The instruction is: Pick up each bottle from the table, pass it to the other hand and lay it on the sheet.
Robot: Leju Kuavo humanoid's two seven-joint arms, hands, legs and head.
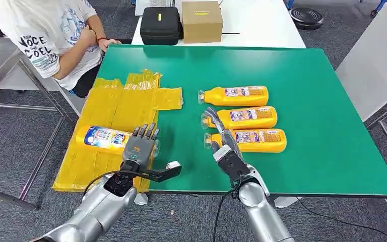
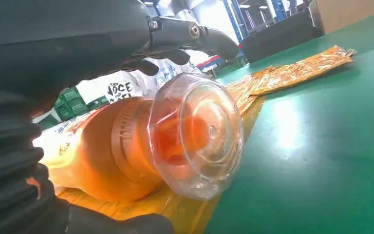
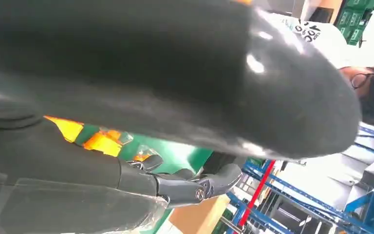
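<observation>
One orange bottle with a white and blue label lies on the yellow sheet at the table's left. My left hand hovers over its clear cap, fingers straight and thumb spread, gripping nothing. Three more orange bottles lie side by side on the green table: the far one, the middle one and the near one. My right hand reaches over the cap ends of the middle and near bottles with its fingers stretched out and holds nothing.
A person in a white printed shirt sits at the table's far left corner. A black case and a cardboard box stand on the white table behind. The green table is bare to the right.
</observation>
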